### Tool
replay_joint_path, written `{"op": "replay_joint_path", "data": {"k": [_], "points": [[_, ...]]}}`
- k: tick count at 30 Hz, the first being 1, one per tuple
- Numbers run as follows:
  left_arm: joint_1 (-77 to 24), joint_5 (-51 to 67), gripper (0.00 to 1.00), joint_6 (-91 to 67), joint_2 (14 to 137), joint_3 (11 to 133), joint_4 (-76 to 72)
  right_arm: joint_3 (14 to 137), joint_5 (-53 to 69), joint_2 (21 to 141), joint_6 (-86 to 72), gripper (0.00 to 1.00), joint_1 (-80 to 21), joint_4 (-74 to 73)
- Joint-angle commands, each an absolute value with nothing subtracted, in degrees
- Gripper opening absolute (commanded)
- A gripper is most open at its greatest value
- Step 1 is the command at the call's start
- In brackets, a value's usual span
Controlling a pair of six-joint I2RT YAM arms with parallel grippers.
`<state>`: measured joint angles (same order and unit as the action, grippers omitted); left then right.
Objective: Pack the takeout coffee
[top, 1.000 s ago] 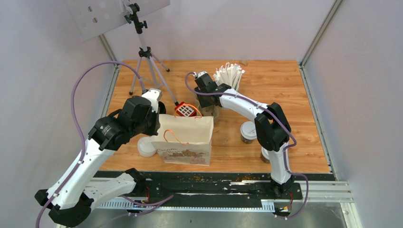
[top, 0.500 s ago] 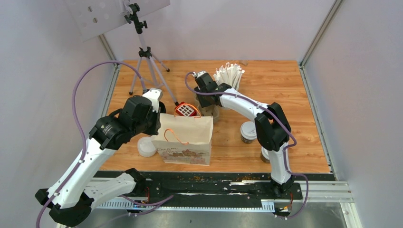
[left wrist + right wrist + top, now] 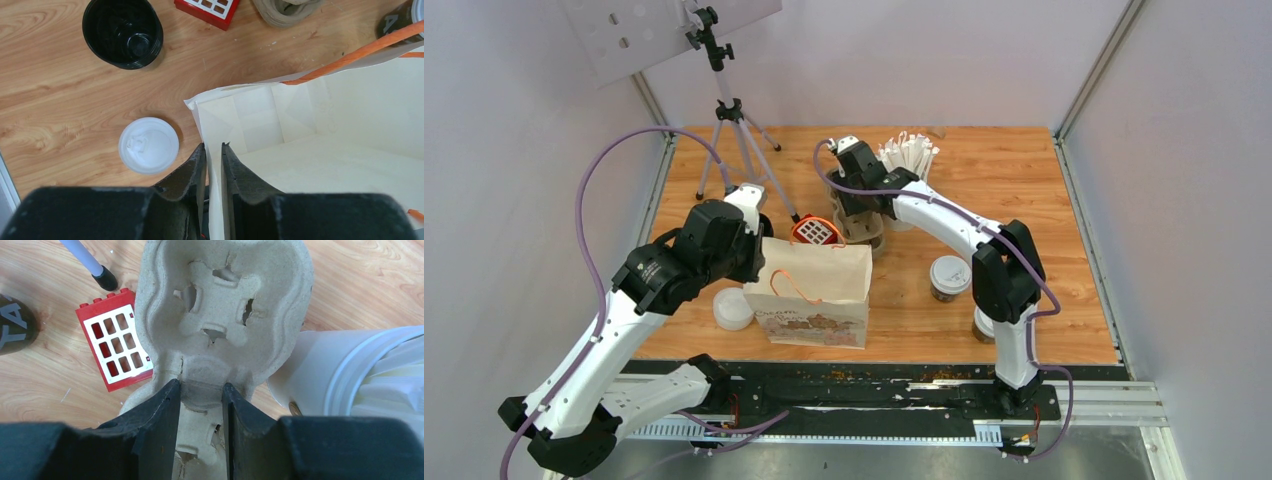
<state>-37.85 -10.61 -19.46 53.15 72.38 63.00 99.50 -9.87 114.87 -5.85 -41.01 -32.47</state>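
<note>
Thin paper could slip from the left gripper (image 3: 213, 150), nearly closed on the bag (image 3: 260, 115) wall at lower centre, and the mouth would sag. The right gripper (image 3: 201, 387), clamped narrowly on the tray (image 3: 225, 290) ridge, could knock the stick cup (image 3: 345, 365) just beside it. Both cups (image 3: 950, 278) stand lower right of centre, outside the bag.

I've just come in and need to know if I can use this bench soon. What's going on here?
The left gripper is pinching the side wall of the open paper bag, apparently to steady it. The right gripper grips the beige pulp tray at the back, beside the white cup of wrapped sticks. One lidded coffee cup stands right of the bag, and the second cup is partly hidden by the right arm. Neither is packed yet.
</note>
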Motion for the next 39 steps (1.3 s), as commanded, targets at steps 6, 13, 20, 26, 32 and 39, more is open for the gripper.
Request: {"op": "replay_joint_path", "data": {"k": [6,13,20,26,32,39], "points": [[-37.63,-10.01,0.33,-20.87,52.58,74.71,59.77,102.16,-5.84,106.74,-2.92,0.25,-40.91,-26.46],[-37.63,-12.54,0.54,-23.35,51.82,76.72,59.81,102.94,-5.13,102.55,-2.90,0.25,-40.57,-23.15],[-37.63,-13.36,0.65,-24.38,51.42,79.19,60.65,104.88,-9.40,98.71,-0.62,0.24,-39.31,-23.73],[-37.62,-16.97,0.69,-23.14,51.41,79.61,60.21,102.92,-12.52,92.29,2.38,0.25,-38.69,-24.81],[-37.63,-16.39,0.69,-19.60,52.73,80.83,63.13,99.52,-12.50,83.82,3.24,0.25,-38.68,-25.62],[-37.62,-13.71,0.68,-18.78,53.64,87.07,70.64,89.04,-1.86,69.60,-0.47,0.25,-38.93,-23.25]]}}
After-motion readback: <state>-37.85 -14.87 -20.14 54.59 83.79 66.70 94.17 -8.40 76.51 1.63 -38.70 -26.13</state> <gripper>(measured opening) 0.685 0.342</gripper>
